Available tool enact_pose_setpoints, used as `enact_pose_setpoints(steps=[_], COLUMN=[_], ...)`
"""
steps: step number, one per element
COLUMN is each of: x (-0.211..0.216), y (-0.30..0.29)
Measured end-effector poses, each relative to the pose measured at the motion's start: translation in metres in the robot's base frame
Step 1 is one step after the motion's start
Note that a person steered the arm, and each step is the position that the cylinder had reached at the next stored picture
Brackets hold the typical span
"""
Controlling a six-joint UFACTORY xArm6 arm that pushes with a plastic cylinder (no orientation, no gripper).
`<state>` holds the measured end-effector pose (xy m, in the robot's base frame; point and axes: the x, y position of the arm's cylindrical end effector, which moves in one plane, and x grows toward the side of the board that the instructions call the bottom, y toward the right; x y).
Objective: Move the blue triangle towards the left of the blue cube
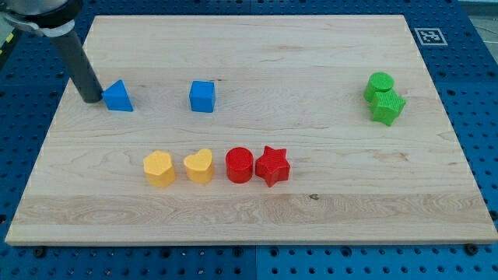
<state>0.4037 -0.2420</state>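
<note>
The blue triangle (118, 96) lies on the wooden board (249, 218) at the upper left. The blue cube (202, 96) stands to its right, about a block's width or two apart, at the same height in the view. My tip (92, 99) is at the triangle's left side, touching it or very nearly so. The dark rod rises from there towards the view's top left.
A yellow hexagon-like block (159, 168), a yellow heart (199, 166), a red cylinder (240, 165) and a red star (272, 165) form a row below the middle. A green cylinder (380, 83) and a green star (387, 106) sit together at the right.
</note>
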Motion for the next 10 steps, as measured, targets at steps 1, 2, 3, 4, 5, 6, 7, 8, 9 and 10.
enact_pose_setpoints(steps=[1, 2, 3, 4, 5, 6, 7, 8, 9, 10], x=[0.043, 0.058, 0.038, 0.007, -0.003, -0.002, 0.008, 0.011, 0.011, 0.005], y=[0.009, 0.015, 0.015, 0.015, 0.02, 0.03, 0.06, 0.079, 0.079, 0.032])
